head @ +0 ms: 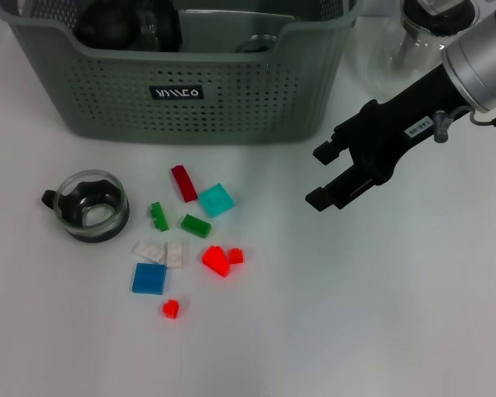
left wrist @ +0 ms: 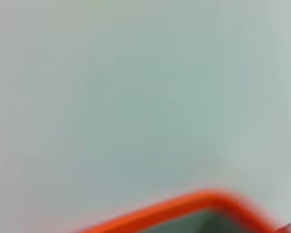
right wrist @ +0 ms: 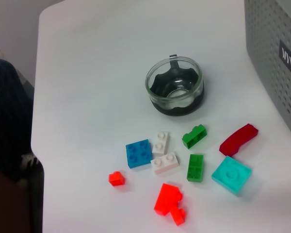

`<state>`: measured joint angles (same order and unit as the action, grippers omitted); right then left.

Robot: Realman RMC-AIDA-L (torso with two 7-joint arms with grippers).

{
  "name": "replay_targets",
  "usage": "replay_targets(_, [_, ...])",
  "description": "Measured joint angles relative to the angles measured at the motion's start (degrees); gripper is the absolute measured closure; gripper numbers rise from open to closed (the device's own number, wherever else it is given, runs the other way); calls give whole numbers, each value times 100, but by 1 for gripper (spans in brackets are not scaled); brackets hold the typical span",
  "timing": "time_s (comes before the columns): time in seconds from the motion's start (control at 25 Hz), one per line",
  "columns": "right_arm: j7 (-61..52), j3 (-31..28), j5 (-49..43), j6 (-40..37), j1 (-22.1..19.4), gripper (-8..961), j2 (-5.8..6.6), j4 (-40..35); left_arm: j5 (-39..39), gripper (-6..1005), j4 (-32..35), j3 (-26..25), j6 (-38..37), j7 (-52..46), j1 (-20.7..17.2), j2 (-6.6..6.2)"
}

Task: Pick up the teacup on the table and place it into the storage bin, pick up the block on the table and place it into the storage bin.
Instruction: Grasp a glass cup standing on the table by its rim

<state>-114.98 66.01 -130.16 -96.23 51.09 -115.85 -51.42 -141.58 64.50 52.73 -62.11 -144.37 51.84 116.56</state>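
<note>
Nearest the robot, a small red block (head: 170, 309) lay out on the white table (head: 380, 331), farthest of all the blocks from the storage bin. A little closer to the bin sat a blue square block (head: 149, 278), two white blocks (head: 162, 252) and a bright red block (head: 218, 260). Closer again to the bin lay two green blocks (head: 196, 225), a teal square block (head: 216, 199) and a dark red curved block (head: 183, 183).

The glass teacup (head: 88, 203) stood upright on the table, to the left of the blocks and well apart from the bin.

The right gripper (head: 321, 174) hung above the table to the right of the blocks, in front of the bin's right corner. Its two black fingers were spread apart and held nothing.

The grey-green storage bin (head: 186, 91) stood at the far side, with dark things already inside it. A clear glass teapot (head: 413, 37) stood just to the right of the bin.

The left gripper could not be seen.

It looked like the job had hardly begun. The teacup and the blocks were all on the table, so both picks were left to do
</note>
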Motion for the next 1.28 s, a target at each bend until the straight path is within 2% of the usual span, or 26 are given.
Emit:
replay_targets(0.12, [17, 0, 1, -1, -5, 99, 0, 0, 1508, 237, 690, -29, -546, 451, -526, -98])
replay_targets(0.2, [19, 0, 20, -16, -5, 99, 0, 1, 2414, 164, 1137, -146, -1002, 736, -879, -108])
replay_targets(0.24, [19, -1, 26, -26, -5, 99, -5, 0, 2631, 128, 1267, -199, -1146, 803, -963, -94])
replay_targets(0.36, [20, 2, 23, -39, -4, 99, -36, 5, 3458, 129, 1889, -526, -2053, 1228, -1410, 66])
replay_targets(0.44, [20, 7, 14, -42, -2, 99, -42, 13, 3680, 130, 2135, -586, -2571, 1494, -1599, 138])
replay_targets(0.6, [18, -1, 15, -47, -9, 98, -43, 14, 3503, 131, 2495, -555, -3668, 1947, -1973, 300])
replay_targets(0.68, [13, -5, 18, -48, -32, 98, -43, 9, 3355, 132, 2666, -541, -4232, 2415, -2302, 461])
replay_targets(0.72, [10, -8, 21, -54, -48, 98, -43, -6, 3349, 132, 2695, -543, -4287, 2487, -2366, 490])
replay_targets(0.88, [-5, -63, 26, -57, -81, 98, -40, -25, 3331, 134, 2968, -553, -4678, 3244, -3073, 713])
replay_targets(1.04, [-6, -149, 16, -29, -90, 98, -39, 2, 3095, 135, 2883, -619, -4714, 3696, -3470, 776])
replay_targets(1.28, [9, -156, 40, 50, -128, 98, -131, 9, 1957, 135, 2415, -822, -4690, 4082, -3452, 762])
